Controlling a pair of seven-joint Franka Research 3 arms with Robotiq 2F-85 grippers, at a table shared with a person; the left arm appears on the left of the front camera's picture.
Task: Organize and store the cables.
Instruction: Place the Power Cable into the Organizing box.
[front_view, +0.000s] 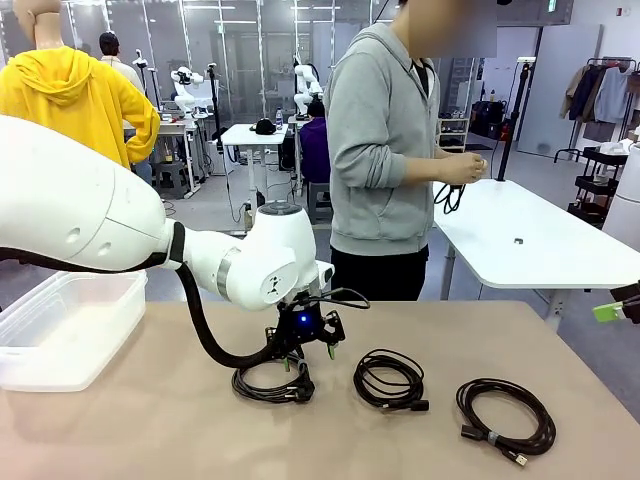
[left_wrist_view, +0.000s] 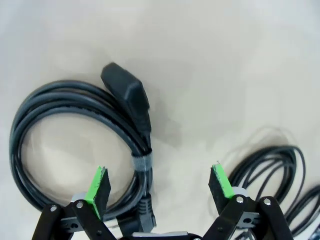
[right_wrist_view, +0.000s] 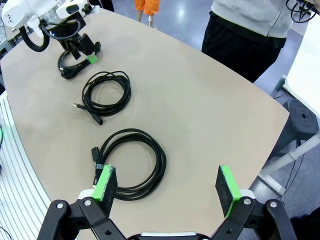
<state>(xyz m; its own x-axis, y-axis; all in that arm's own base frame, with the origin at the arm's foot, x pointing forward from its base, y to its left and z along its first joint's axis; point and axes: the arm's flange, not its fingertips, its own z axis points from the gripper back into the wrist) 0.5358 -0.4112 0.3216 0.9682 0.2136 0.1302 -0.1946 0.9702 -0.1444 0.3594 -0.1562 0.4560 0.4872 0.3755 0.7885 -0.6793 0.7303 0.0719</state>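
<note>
Three black cords wound into round coils are lying in a row on the tan bench, well apart from one another.

The left end effector is hanging low over the leftmost small black coil. In the left wrist view this end effector is standing wide open and gripping nothing. The coil's taped side, where the strands are bunched with the chunky black plug, is lying between the green pads, nearer one of them. Judgement: the arm is lining up on the bound section because a pinch there should gather all the strands at once. I cannot tell whether the fingertips are touching the bench.

The clear plastic bin is sitting at the bench's left end, near the working arm. It is likely the store, with open surface between it and the coil for a short carry.

The middle black coil is lying just right of the working fingers. A sideways sweep risks snagging it.

The right end effector is hovering high, fully spread and empty. It is looking down on the larger black coil, which is lying close to the bench's curved edge, so a downward reach there has little margin.

Across the bench a person's hands are holding a further thin black cord off the surface.
</note>
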